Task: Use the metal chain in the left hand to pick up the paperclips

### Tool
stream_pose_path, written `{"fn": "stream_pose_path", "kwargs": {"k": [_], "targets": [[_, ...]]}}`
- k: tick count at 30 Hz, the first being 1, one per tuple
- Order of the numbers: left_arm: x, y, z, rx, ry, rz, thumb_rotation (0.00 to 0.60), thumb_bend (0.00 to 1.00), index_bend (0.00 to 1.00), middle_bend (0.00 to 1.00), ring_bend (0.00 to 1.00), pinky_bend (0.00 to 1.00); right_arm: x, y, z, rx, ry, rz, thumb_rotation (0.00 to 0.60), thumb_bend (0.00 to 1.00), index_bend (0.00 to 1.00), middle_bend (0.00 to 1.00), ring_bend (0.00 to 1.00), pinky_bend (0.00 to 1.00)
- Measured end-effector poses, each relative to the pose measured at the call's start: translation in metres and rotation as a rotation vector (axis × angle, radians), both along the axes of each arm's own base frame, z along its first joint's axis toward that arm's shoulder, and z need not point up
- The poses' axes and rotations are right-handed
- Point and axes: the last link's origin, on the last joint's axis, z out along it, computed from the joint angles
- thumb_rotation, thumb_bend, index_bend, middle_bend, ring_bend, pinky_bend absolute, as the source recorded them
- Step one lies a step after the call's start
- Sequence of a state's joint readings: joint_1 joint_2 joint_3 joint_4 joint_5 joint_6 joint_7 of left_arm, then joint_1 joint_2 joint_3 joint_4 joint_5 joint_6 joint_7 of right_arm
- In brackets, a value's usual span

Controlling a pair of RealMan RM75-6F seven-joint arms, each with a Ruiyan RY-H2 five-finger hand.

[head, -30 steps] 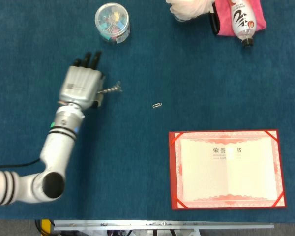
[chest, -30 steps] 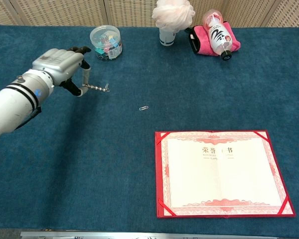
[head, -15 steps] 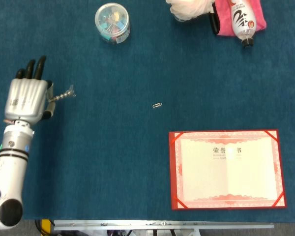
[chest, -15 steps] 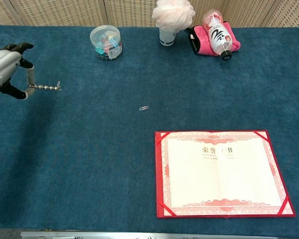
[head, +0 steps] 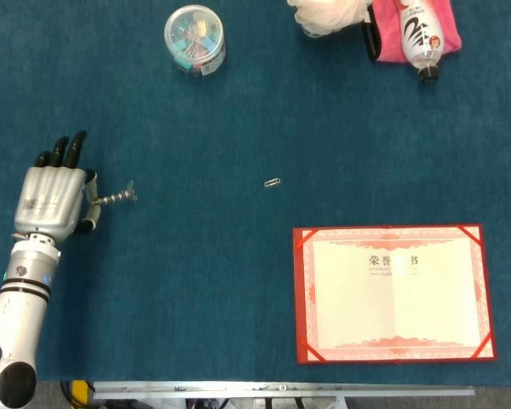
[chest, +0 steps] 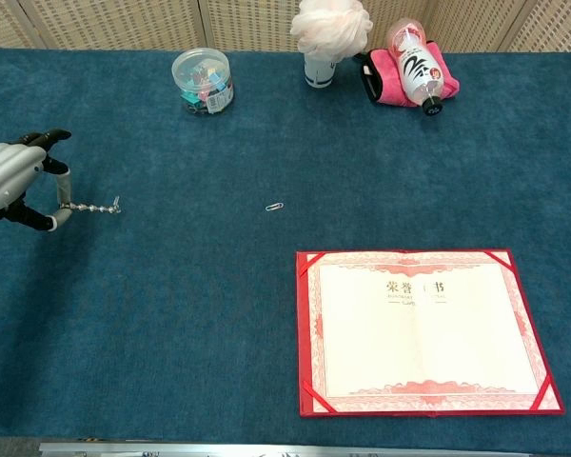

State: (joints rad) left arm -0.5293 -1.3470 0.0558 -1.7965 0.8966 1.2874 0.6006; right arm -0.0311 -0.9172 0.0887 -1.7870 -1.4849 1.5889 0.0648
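My left hand (head: pixel 49 198) (chest: pixel 14 179) is at the table's far left and pinches one end of a short metal chain (head: pixel 112 198) (chest: pixel 92 206), which sticks out stiffly to the right. A single silver paperclip (head: pixel 273 182) (chest: pixel 276 207) lies on the blue cloth near the middle, well to the right of the chain's free tip. My right hand is not in either view.
A clear round tub of coloured clips (head: pixel 195 39) (chest: pixel 202 81) stands at the back. A red certificate folder (head: pixel 393 293) (chest: pixel 426 332) lies open at the front right. A bottle on a pink cloth (head: pixel 417 32) (chest: pixel 414 68) and a white puff (chest: pixel 331 29) sit at the back right.
My left hand has carried the chain away from the paperclip to the far left, then drawn it somewhat nearer the table's front edge. The paperclip has not moved.
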Motion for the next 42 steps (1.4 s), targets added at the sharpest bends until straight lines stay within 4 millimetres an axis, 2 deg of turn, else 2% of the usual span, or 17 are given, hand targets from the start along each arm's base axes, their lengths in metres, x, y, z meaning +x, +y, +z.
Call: {"fn": "stream_pose_path", "kwargs": {"k": [8,17,23,30,36,42], "targets": [[-0.015,-0.007,-0.003,-0.004,-0.006,0.027,0.6,0.36,0.44,0.01,0.0,0.16,0.0,0.0,0.0,0.001,0.001,0.0,0.6,0.0,0.05,0.06,0.0,0.25],[-0.031,-0.018,0.018,0.061,-0.013,0.053,0.6,0.36,0.33,0.01,0.0,0.16,0.0,-0.002,-0.005,0.016,0.008,-0.007,0.6,0.0,0.05,0.06,0.0,0.25],[-0.027,-0.028,0.043,0.116,-0.049,0.021,0.6,0.36,0.35,0.04,0.0,0.16,-0.001,-0.004,-0.01,0.033,0.02,-0.017,0.6,0.0,0.05,0.06,0.0,0.25],[-0.02,-0.051,0.074,0.176,-0.108,-0.048,0.6,0.36,0.37,0.07,0.0,0.16,-0.003,-0.008,-0.02,0.061,0.044,-0.033,0.6,0.0,0.05,0.06,0.0,0.25],[-0.025,-0.068,0.091,0.222,-0.167,-0.067,0.6,0.36,0.38,0.09,0.0,0.16,-0.005,-0.011,-0.028,0.086,0.059,-0.049,0.6,0.0,0.05,0.06,0.0,0.25],[-0.035,-0.07,0.1,0.244,-0.215,-0.055,0.6,0.36,0.41,0.1,0.0,0.16,-0.01,-0.014,-0.028,0.077,0.068,-0.074,0.6,0.0,0.05,0.06,0.0,0.25]]}}
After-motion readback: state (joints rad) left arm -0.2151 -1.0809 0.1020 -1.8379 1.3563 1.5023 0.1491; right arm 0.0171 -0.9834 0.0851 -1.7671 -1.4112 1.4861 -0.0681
